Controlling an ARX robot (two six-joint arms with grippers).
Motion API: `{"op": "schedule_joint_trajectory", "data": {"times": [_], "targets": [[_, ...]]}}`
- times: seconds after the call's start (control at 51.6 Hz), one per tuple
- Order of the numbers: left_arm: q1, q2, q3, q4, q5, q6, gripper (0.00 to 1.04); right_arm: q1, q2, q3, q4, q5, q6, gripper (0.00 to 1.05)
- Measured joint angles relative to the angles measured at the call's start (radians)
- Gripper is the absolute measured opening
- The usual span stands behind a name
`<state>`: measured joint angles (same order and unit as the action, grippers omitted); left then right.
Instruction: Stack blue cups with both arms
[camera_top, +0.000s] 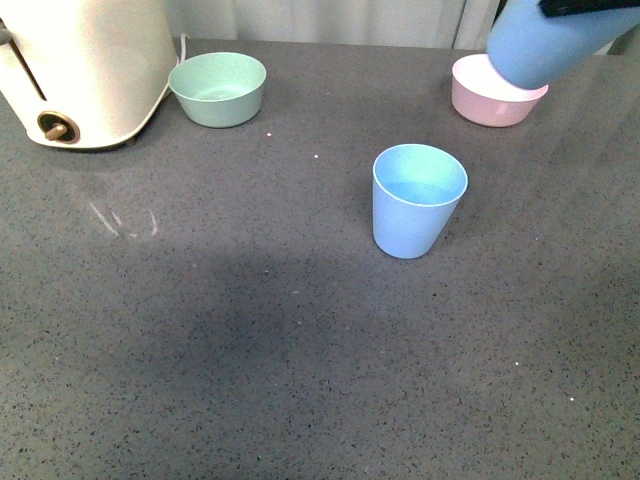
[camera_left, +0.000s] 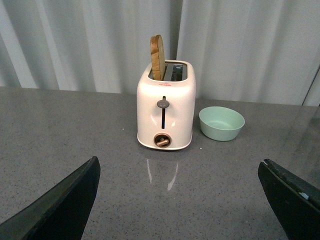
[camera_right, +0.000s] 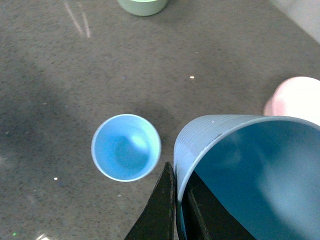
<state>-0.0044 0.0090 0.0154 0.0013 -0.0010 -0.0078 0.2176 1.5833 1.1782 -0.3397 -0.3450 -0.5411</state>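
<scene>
One blue cup (camera_top: 416, 200) stands upright on the dark grey counter, right of centre; it also shows from above in the right wrist view (camera_right: 126, 147). My right gripper (camera_right: 177, 200) is shut on the rim of the second blue cup (camera_right: 250, 170), one finger outside and one inside the wall. That cup (camera_top: 545, 42) hangs tilted in the air at the top right of the front view, above and right of the standing cup. My left gripper (camera_left: 182, 200) is open and empty, high over bare counter, its fingers (camera_left: 65, 205) spread wide, facing the toaster.
A cream toaster (camera_left: 165, 112) with a slice of bread stands at the back left, also seen in the front view (camera_top: 85, 65). A mint-green bowl (camera_top: 218, 88) sits beside it. A pink bowl (camera_top: 492, 95) sits at the back right, under the held cup.
</scene>
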Motion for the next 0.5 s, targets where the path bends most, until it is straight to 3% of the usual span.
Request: {"op": "schedule_joint_trajectory", "data": {"times": [0.213, 0.504], "targets": [[0.0, 0.0, 0.0, 0.0, 0.0, 0.0, 0.96, 0.144, 0.04, -0.041, 0.027, 0.076, 0.012, 0.02], [0.0, 0.0, 0.0, 0.0, 0.0, 0.0, 0.96, 0.2, 0.131, -0.041, 0.055, 0.122, 0.052, 0.02]]}}
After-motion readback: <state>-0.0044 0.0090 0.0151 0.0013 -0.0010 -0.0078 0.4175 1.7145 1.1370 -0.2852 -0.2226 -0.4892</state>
